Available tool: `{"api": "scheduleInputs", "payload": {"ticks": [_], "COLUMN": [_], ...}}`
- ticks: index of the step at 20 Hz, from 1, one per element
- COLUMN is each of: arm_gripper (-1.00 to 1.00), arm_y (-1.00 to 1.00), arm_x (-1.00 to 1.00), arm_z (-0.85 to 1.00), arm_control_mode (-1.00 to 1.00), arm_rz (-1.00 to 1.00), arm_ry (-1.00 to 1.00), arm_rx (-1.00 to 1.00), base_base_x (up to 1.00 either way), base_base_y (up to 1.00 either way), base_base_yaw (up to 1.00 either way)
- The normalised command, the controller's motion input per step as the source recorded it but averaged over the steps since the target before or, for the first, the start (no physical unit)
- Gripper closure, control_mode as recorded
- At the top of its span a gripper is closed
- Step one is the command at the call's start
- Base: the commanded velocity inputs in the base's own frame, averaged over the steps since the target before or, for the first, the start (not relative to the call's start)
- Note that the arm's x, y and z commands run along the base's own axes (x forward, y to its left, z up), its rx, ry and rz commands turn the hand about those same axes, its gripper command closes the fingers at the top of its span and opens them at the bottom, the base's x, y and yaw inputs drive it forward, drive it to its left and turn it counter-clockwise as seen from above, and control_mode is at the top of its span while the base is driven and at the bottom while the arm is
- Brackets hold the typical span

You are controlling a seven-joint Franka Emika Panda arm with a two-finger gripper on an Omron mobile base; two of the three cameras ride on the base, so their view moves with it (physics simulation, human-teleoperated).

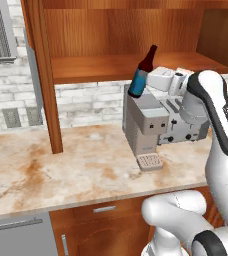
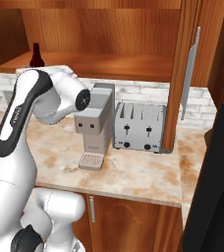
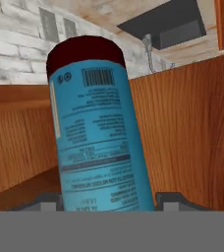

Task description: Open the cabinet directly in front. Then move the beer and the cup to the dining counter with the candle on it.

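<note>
Left base view shows the beer [image 1: 141, 76] tilted in the air above the grey coffee machine [image 1: 145, 125], just in front of the open cabinet [image 1: 121, 65] shelf's front edge, clear of the marble worktop [image 1: 61, 160]. Hand view shows its blue label filling the gap between the fingertips [image 3: 172, 199], the gripper [image 3: 106, 204] clamped on the bottle.

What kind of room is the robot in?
It looks like a kitchen: a toaster and a coffee machine stand on a marble countertop, under an open wooden cabinet.
</note>
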Motion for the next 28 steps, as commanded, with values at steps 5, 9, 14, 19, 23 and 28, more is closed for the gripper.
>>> {"api": "scheduleInputs", "payload": {"ticks": [5,9,14,19,23,28], "arm_gripper": [1.00,1.00,1.00,1.00,1.00,1.00], "arm_y": [-0.05,0.40,0.00,0.01,0.00,0.00], "arm_x": [-1.00,-0.59,-0.10,-0.19,0.00,0.00], "arm_z": [0.30,0.06,0.00,-0.02,0.00,0.00], "arm_control_mode": [-1.00,-1.00,-1.00,1.00,1.00,1.00], "arm_rz": [-0.15,-0.10,0.00,0.00,0.00,0.00], "arm_ry": [0.09,-0.03,0.00,0.01,0.00,0.00], "arm_rx": [-0.04,-0.16,0.00,0.00,0.00,0.00], "base_base_x": [0.00,0.00,0.00,-0.80,-1.00,-0.99], "base_base_y": [0.00,0.00,0.00,0.01,0.09,0.03], "base_base_yaw": [0.00,0.00,0.00,0.05,0.16,0.43]}}
